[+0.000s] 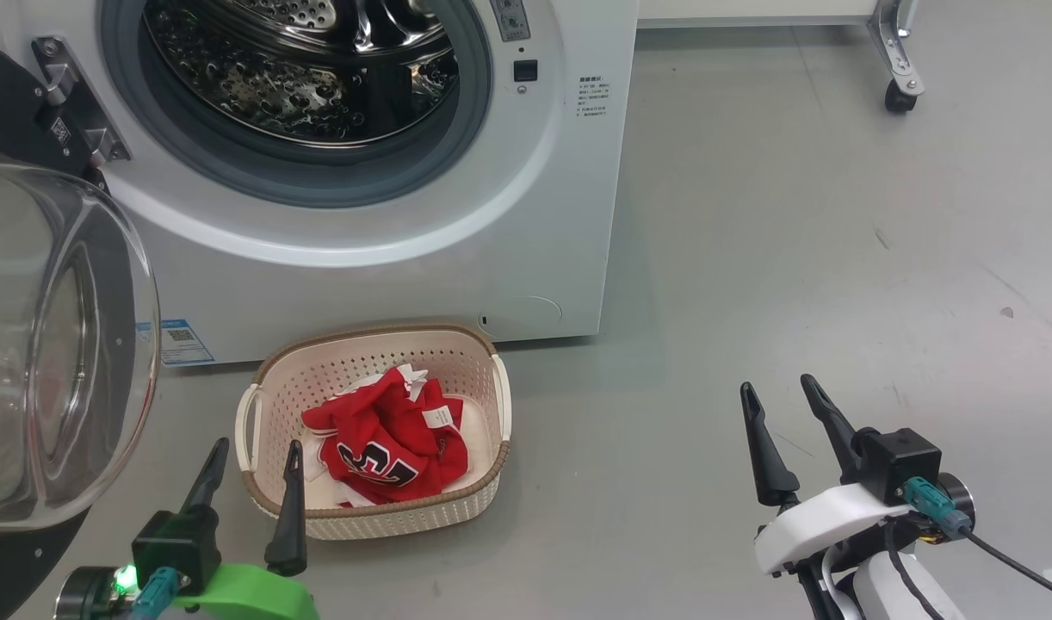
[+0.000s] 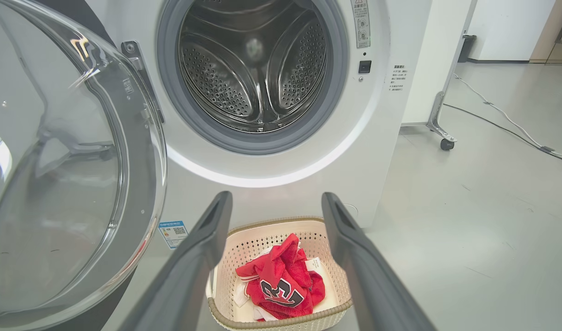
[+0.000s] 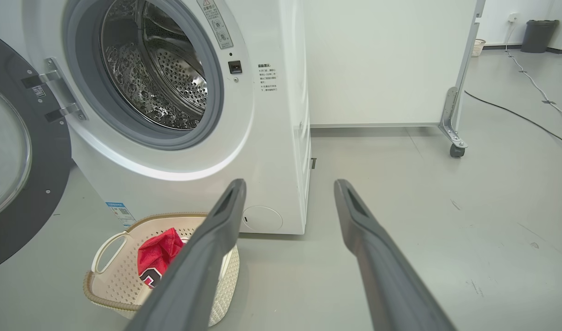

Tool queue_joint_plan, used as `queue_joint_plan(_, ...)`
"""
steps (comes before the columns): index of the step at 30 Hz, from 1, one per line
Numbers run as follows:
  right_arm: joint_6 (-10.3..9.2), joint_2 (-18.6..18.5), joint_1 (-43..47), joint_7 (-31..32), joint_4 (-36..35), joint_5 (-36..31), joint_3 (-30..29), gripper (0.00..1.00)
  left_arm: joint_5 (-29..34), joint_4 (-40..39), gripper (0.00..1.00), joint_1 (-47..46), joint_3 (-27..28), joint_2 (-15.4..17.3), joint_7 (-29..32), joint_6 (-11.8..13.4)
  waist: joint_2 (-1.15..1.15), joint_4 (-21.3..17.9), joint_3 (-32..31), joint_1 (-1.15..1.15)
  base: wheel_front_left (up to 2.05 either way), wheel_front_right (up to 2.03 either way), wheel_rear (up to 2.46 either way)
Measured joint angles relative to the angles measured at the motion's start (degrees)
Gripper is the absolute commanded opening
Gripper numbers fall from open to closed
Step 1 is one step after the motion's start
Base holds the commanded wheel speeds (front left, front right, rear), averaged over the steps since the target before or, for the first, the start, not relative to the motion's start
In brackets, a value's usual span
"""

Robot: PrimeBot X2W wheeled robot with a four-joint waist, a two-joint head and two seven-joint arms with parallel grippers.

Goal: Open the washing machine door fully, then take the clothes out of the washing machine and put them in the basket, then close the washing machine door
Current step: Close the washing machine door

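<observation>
The white washing machine (image 1: 457, 258) has its round door (image 1: 52, 344) swung wide open to the left, its glass bowl bulging outward. The steel drum (image 2: 253, 69) looks bare inside. Red clothes (image 1: 388, 439) with dark numerals lie bunched in the cream basket (image 1: 483, 344) on the floor before the machine. My left gripper (image 1: 257, 451) hovers open just left of the basket's near corner, nothing between its fingers. My right gripper (image 1: 777, 387) is open over bare floor, well to the right of the basket.
A blue label sticker (image 1: 182, 342) sits low on the machine's front. A white panel on a castor wheel (image 1: 898, 95) stands at the back right. Cables (image 2: 506, 124) trail across the grey floor beyond it.
</observation>
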Motion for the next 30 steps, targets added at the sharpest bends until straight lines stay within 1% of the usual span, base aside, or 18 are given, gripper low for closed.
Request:
queue_joint_plan(19,0.05,0.1,0.0,0.0,0.0,-0.1,-0.5,1.0,0.0,-0.3,1.0,0.1,-0.3,0.1,0.3,0.0,0.0,0.5,0.0,0.0,-0.01,0.01,0.0)
queue_joint_plan(30,0.04,0.1,0.0,0.0,-0.3,-0.5,-1.7,1.0,0.0,-0.3,1.0,0.1,-0.9,0.0,0.5,0.0,0.0,2.9,-0.1,0.0,0.0,0.0,0.0)
